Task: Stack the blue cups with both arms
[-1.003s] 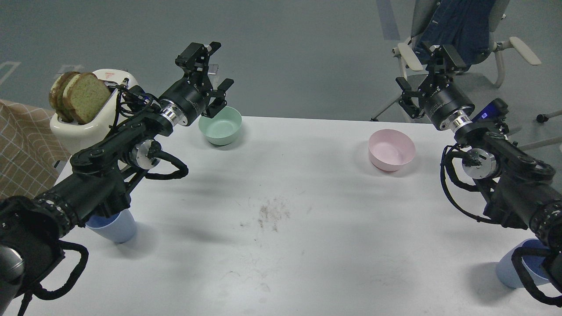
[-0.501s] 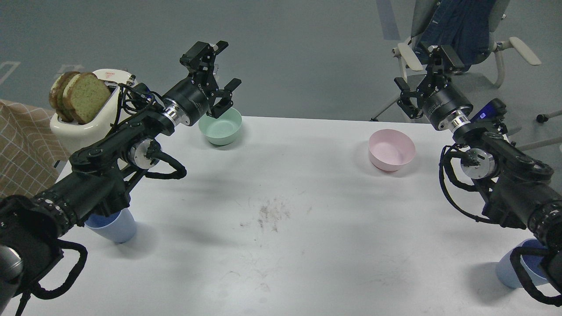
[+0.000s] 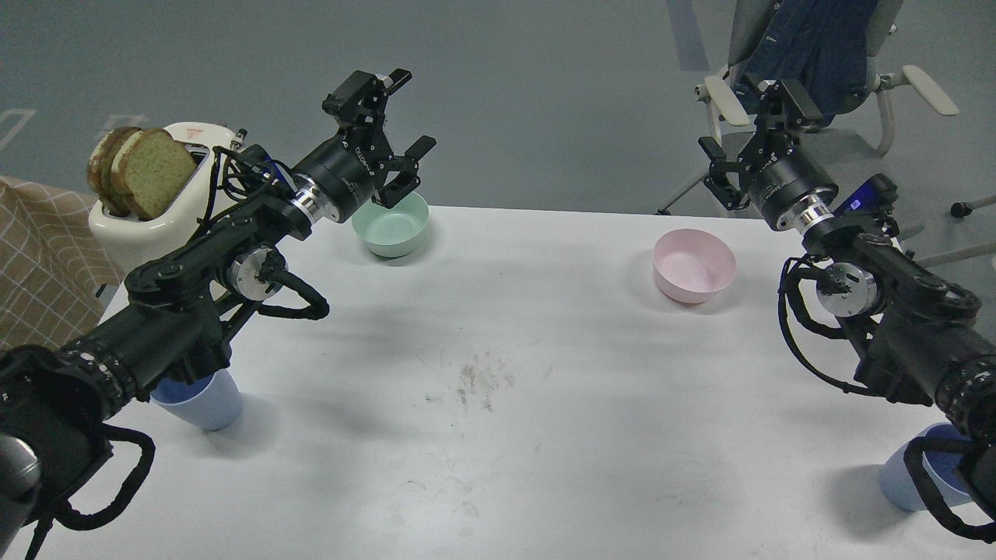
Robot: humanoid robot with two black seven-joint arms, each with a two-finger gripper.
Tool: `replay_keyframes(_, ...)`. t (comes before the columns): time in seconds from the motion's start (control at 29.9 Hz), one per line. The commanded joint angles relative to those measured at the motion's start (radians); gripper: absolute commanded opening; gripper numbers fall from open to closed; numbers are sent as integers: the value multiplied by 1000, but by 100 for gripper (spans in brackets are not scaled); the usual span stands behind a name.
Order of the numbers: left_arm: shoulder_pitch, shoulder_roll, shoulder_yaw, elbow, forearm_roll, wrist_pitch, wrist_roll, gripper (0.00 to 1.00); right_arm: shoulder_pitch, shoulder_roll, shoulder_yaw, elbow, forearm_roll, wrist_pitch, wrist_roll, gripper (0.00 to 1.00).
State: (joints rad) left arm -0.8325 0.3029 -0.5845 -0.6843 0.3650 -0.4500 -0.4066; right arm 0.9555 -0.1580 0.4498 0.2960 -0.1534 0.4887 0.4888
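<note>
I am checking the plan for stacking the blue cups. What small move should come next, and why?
Probably draw the left gripper back and down toward the near-left blue cup. Its jaws stand open and empty, high above the mint-green bowl, far from either cup. The other blue cup stands alone at the near right, under the right arm, so nothing is stacked yet.

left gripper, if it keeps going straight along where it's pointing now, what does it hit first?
Probably nothing. The left gripper is open and points up and away, past the table's far edge toward bare grey floor. The mint-green bowl sits below that line, not in it, though depth is hard to judge from one view.
</note>
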Motion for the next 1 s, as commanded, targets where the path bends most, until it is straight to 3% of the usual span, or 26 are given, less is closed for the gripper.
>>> replay_keyframes(0.0,1,-5,0,-1,0,-2,-3,98,-1,1,0,0,0,0,0,100)
replay_keyframes(0.53,-23,24,3,-43,21,-18,-4,98,6,6,0,0,0,0,0,100)
replay_keyframes(0.7,-56,185,3,-220,271,-22,-4,98,9,-3,0,2,0,0,0,100)
replay_keyframes(0.77,-53,331,2,-393,464,-21,-4,98,12,-5,0,3,0,0,0,100)
replay_keyframes(0.97,7,687,3,-713,838,-10,-21,97,9,-5,0,5,0,0,0,100)
